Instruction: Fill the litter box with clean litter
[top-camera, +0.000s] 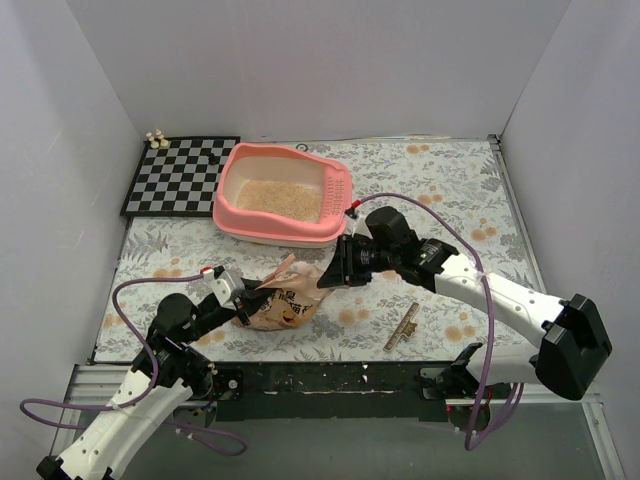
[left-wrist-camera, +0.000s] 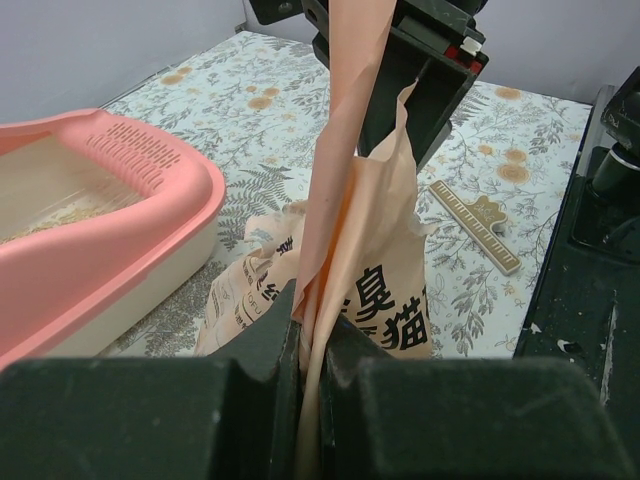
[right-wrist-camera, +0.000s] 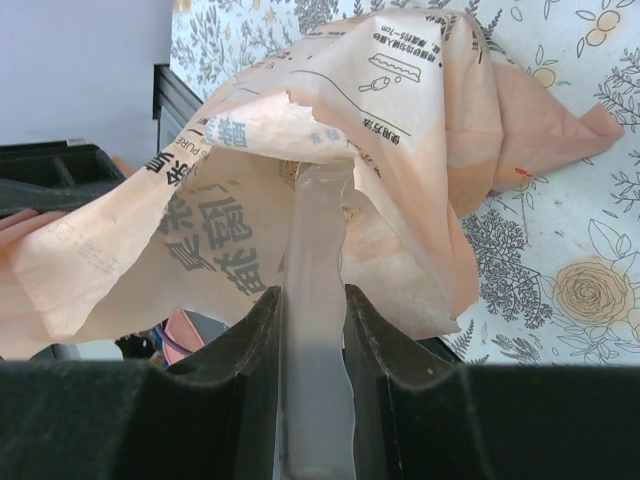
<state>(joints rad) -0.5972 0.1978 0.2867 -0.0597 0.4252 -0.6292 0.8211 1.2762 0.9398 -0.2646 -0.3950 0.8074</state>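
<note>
Fig. Nearest the lens in the R wrist view: R gripper (right-wrist-camera: 312, 300), jaws clamped on the handle of the translucent scoop (right-wrist-camera: 318, 220). The scoop's bowl is hidden under the bag's lip, so you can't tell if it is loaded.

Clean litter (top-camera: 285, 197): a thin pale layer on the floor of the litter box (top-camera: 275, 232), not yet much of a fill. The box sits far-ctr on the table, grille end toward the R arm, just beyond the bag and beside the checkerboard (top-camera: 180, 175).

Bag (top-camera: 288, 300): crumpled, lying between the two arms, mouth torn open. L gripper (left-wrist-camera: 310, 340) is shut tight on a strip of the bag's edge, pulling it up toward the cam.

Step in hand, judged: draw a scoopful from the bag w/ the R arm while the L arm holds the mouth.

How to do it well:
- Hold the L pinch firm and the edge taut, so the mouth gapes and paper doesn't drape over the bowl.
- Drive the scoop low and deep, then level it before withdrawing; a tilted bowl sheds granules on the floral cloth.
- Lift clear of the torn lip and the pink rim, then tip over the box's middle, not the grille.

The ruler-like strip (top-camera: 402, 327) lies near the R arm, off your path.
</note>
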